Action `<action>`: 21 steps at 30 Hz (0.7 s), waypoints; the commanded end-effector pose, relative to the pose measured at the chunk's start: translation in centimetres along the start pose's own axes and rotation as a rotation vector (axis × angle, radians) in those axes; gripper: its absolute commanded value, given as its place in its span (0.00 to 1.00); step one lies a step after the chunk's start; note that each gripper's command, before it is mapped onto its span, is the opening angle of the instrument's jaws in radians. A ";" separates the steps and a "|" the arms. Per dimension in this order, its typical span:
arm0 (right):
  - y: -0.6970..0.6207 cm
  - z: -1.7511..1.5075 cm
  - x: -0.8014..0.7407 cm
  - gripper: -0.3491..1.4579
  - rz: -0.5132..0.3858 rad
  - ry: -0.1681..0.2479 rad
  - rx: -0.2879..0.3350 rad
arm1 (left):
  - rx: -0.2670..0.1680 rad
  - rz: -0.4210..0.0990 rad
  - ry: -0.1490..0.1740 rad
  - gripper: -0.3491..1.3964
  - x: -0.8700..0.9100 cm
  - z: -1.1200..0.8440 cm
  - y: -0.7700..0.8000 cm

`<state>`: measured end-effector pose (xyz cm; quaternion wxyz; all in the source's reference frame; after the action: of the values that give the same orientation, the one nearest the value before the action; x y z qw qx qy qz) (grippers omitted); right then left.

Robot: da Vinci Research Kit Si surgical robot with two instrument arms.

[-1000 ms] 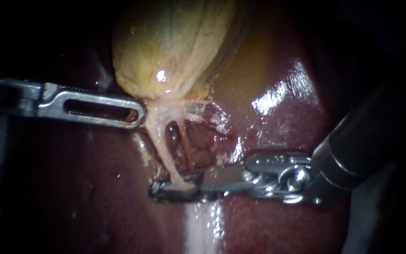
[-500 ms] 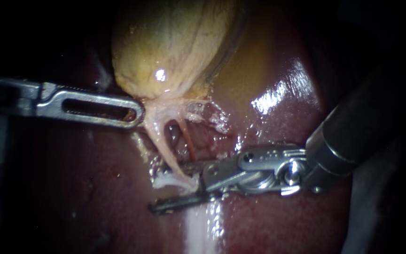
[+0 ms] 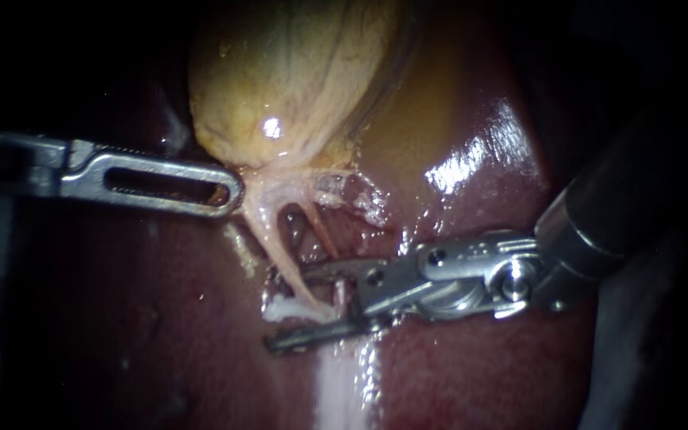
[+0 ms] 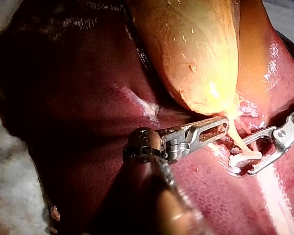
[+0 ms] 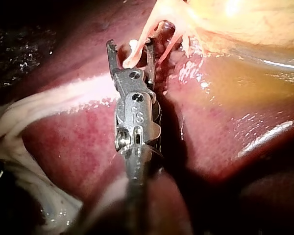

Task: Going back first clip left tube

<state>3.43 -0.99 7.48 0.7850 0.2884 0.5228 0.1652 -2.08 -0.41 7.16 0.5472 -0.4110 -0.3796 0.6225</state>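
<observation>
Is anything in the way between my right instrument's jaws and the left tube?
Nothing visible. The right instrument has its jaws open around the lower end of the left tube, where a white clip sits. The thinner reddish tube runs beside it toward the upper jaw.

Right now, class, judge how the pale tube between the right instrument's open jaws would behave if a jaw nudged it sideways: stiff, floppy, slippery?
Probably floppy: the pale tube is a thin strand curving down from the gallbladder. Likely slippery, since it and the liver glisten wet. Possibly fragile: it looks far thinner than the right instrument around it.
</observation>
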 end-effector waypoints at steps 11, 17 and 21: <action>-0.05 -0.72 0.18 0.47 -0.022 0.005 0.023 | 0.000 0.000 0.000 0.00 0.00 -0.01 0.00; -0.02 -1.06 0.32 0.47 -0.048 0.008 -0.003 | 0.000 0.001 0.000 0.00 0.00 -0.01 0.00; 0.01 -1.29 0.40 0.47 -0.067 0.011 -0.022 | 0.000 0.001 0.000 0.00 0.00 -0.01 0.00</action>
<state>2.37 -0.37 6.81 0.7905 0.2601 0.5350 0.1461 -2.07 -0.41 7.15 0.5470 -0.4111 -0.3798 0.6226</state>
